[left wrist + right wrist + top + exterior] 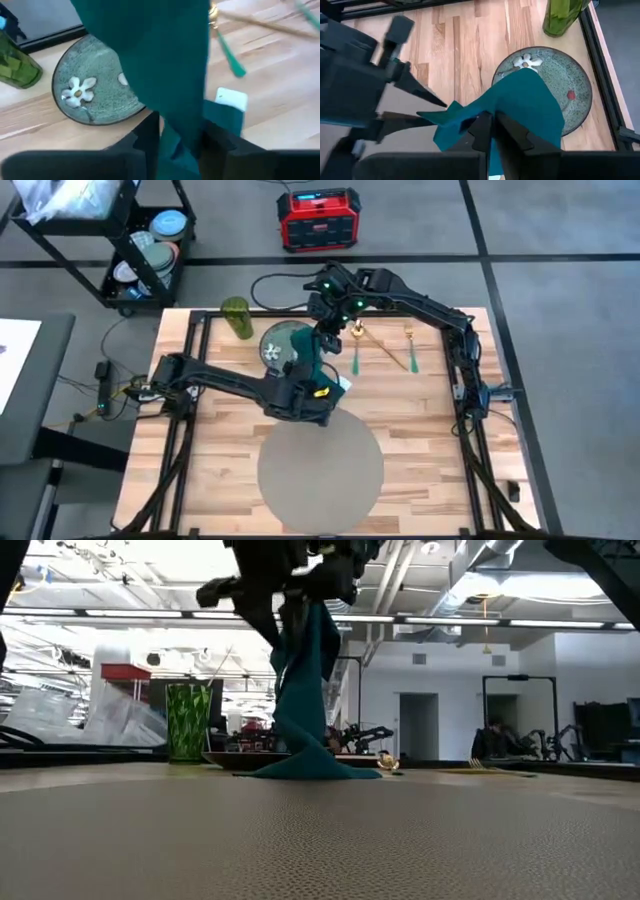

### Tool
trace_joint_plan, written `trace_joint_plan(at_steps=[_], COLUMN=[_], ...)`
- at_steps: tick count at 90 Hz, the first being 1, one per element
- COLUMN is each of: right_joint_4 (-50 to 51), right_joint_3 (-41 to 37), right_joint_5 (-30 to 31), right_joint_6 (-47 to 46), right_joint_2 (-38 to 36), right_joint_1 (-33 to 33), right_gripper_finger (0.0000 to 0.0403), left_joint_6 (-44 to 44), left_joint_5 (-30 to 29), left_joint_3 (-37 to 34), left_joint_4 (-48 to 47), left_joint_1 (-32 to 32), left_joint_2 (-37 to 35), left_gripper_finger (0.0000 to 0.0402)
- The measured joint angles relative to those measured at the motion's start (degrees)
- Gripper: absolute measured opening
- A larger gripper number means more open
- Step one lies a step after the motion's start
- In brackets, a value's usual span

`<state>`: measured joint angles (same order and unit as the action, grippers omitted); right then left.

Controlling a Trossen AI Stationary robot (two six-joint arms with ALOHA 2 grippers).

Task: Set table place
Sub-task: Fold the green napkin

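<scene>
A teal cloth napkin point(320, 362) is held up by my right gripper, over the table point(430, 420) beside the green floral plate point(278, 346). Its lower end point(305, 766) spreads out on the wood. My left gripper point(318, 387) is open at the napkin's near side. My right gripper point(326, 340) is shut on it from the far side. The round grey-beige placemat point(320, 472) lies bare at the table's near edge. My left gripper has a pointed corner of the napkin point(434, 117) between its two open fingers point(148, 136), coming roughly level from the table's near-left side. The cloth point(181, 131) runs on past the fingers, bunched in several layers. My right gripper pinches the napkin's upper fold point(506, 109) between its two fingers point(482, 131), reaching in from the table's far side and slanting down. The cloth hangs below it point(300, 670) in loose folds down to the table.
A green glass point(237, 317) stands at the far edge, left of the plate. Green-handled cutlery point(356, 356) and a second piece point(411, 356) lie to the right of the napkin. A gold-coloured piece point(378, 345) lies between them. A black cart point(140, 240) stands beyond the table.
</scene>
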<state>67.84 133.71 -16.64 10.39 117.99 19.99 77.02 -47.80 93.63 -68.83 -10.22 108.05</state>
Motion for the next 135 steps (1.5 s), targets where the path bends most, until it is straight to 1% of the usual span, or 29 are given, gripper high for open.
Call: trace_joint_plan(at_steps=[4, 9, 20, 37, 48, 61, 65, 81, 97, 115, 126, 135], right_joint_4=[-0.5, -1.2, -2.1, -3.6, -3.8, -1.6, -0.4, 6.1, 12.7, 13.6, 13.4, 13.0], right_joint_3=[0.0, 0.0, 0.0, 0.0, 0.0, 0.0, 0.0, 0.0, 0.0, 0.0, 0.0, 0.0], right_joint_5=[0.0, 0.0, 0.0, 0.0, 0.0, -0.1, -0.1, -0.1, 0.1, 0.3, 0.3, 0.3], right_joint_6=[0.0, 0.0, 0.1, 0.1, 0.2, 0.6, 0.6, 0.2, 0.3, -1.1, -2.5, -2.9], right_joint_2=[0.0, 0.0, 0.0, 0.0, 0.0, -0.6, -1.0, -1.6, -1.6, -2.1, -2.4, -2.3], right_joint_1=[-0.1, -0.4, -0.6, -0.6, -0.4, 1.2, 1.8, 2.7, 2.0, 0.1, -0.6, -0.6], right_gripper_finger=[0.0012, 0.0009, 0.0002, 0.0001, 0.0, 0.0, 0.0, 0.0, 0.0, 0.0, 0.0, 0.0], left_joint_6=[-0.9, -1.6, -2.1, -3.7, -1.3, 3.8, 3.8, -4.6, -11.8, -15.9, -18.1, -20.8], left_joint_5=[-0.6, -2.1, -4.9, -4.8, -4.1, -3.3, -2.6, 1.6, 3.0, 3.2, 3.9, 3.9], left_joint_3=[0.0, 0.0, 0.5, 0.5, 2.0, 3.8, 3.9, 3.5, 3.5, 3.5, 3.4, 1.4], left_joint_4=[0.2, 0.5, 0.6, -1.8, -8.7, -20.2, -21.3, -21.2, -21.3, -21.2, -19.8, -14.3], left_joint_1=[0.0, -0.1, -0.4, -1.3, -2.7, -4.8, -5.1, -5.2, -5.0, -4.6, -4.3, -4.3], left_joint_2=[0.0, -0.1, -0.1, -0.6, -2.4, -4.4, -5.2, -8.7, -13.3, -19.3, -19.9, -19.9], left_gripper_finger=[0.0024, 0.0009, 0.0001, 0.0, 0.0, 0.0, 0.0, 0.0, 0.0, 0.0, 0.0001, 0.0003])
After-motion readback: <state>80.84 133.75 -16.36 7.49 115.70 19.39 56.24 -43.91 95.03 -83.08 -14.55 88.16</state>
